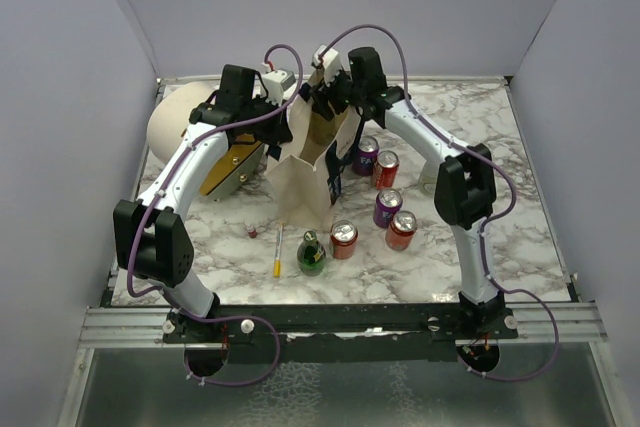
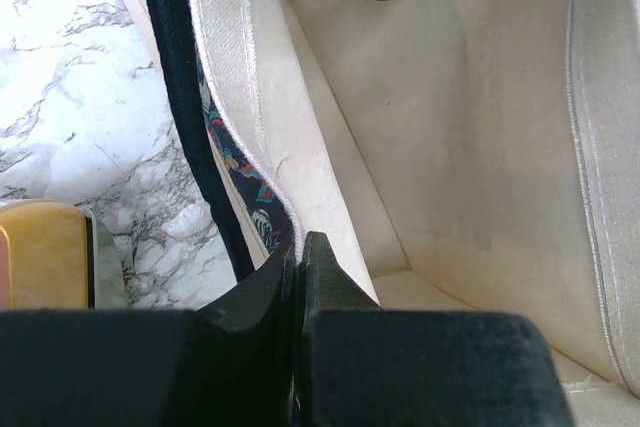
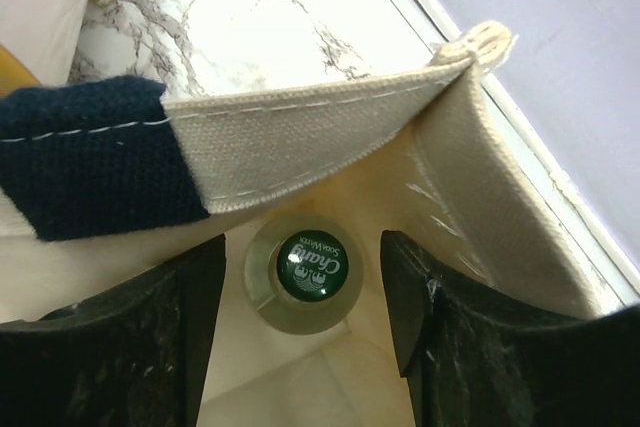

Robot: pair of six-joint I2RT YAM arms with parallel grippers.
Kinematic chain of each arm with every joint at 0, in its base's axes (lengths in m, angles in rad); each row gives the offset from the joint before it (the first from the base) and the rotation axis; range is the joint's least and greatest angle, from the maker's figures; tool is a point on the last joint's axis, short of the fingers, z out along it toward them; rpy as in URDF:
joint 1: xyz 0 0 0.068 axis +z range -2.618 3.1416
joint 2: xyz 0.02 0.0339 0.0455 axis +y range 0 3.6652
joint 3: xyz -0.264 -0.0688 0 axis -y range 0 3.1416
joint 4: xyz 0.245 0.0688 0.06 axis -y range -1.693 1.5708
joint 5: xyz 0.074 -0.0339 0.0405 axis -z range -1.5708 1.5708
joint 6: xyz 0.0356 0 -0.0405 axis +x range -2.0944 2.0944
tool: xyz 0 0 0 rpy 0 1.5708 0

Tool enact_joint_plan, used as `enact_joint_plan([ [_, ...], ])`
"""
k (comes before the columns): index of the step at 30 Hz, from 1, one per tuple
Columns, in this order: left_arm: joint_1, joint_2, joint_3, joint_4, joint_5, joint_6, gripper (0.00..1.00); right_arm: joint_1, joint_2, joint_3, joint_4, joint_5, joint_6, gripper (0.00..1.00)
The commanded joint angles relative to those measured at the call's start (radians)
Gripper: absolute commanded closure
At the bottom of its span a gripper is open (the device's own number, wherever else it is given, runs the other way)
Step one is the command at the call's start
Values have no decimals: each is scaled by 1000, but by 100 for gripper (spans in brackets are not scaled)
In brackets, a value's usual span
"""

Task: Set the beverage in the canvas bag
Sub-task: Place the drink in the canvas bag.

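My left gripper [image 2: 302,247] is clamped tight on the rim of the upright cream canvas bag [image 2: 450,127], holding its mouth apart. My right gripper [image 3: 303,245] sits spread wide inside that mouth. The clear glass bottle with the green cap [image 3: 310,272] stands directly below it, between the fingers and down in the bag, touching neither finger as far as I can tell. My worry is the exit. The canvas hem and navy strap handle [image 3: 90,157] hang just ahead of the right fingers, so a careless lift could hook them, drag the bag over and topple the bottle. A slipping left pinch would fold the wall inward.
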Motion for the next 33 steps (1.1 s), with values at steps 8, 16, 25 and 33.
enact_joint_plan([
  [8, -1, 12, 11, -61, -35, -46, 100, -13, -130, 27, -35, -49, 18, 32],
  [16, -1, 20, 30, -53, -43, -66, 100, -13, -212, 21, -47, -81, 47, 32],
  [25, -1, 20, 49, -41, -16, -68, 100, -17, -414, -92, -150, 2, 36, 31],
  [33, -1, 12, 49, -22, 20, -83, 100, -87, -641, -367, -222, 91, 70, 30],
])
